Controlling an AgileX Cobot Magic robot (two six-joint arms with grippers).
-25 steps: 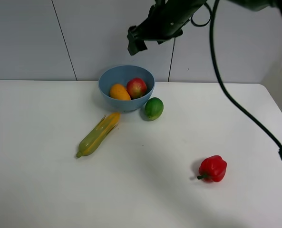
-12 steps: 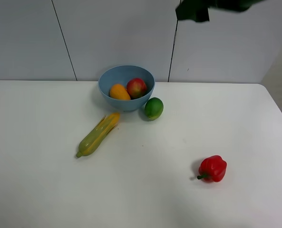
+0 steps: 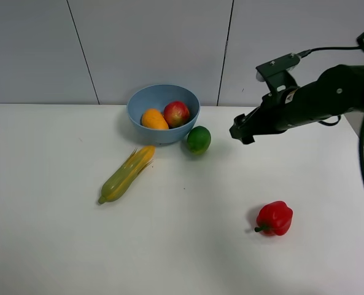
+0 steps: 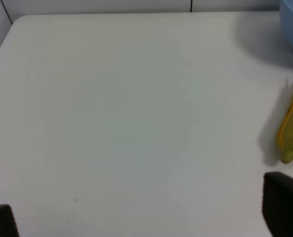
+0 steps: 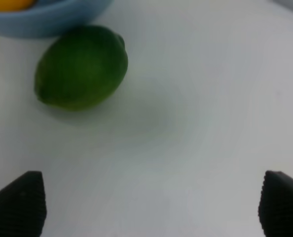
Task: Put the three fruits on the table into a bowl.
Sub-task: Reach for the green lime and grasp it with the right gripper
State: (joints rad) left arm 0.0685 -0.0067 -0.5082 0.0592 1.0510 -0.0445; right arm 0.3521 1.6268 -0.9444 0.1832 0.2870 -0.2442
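Just beside the bowl, lime is sitting on the worktop; right fingers are swinging down toward it, spread wide, empty. Last fruit pending.

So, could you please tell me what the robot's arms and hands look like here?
The right arm is matte black and bulky, with a boxy bracket on top and thin black cables trailing off it. The right hand is black too; its fingertips are dark wedges with fine ribbing. The left hand shows only two similar black tips. Small label visible near the right wrist.
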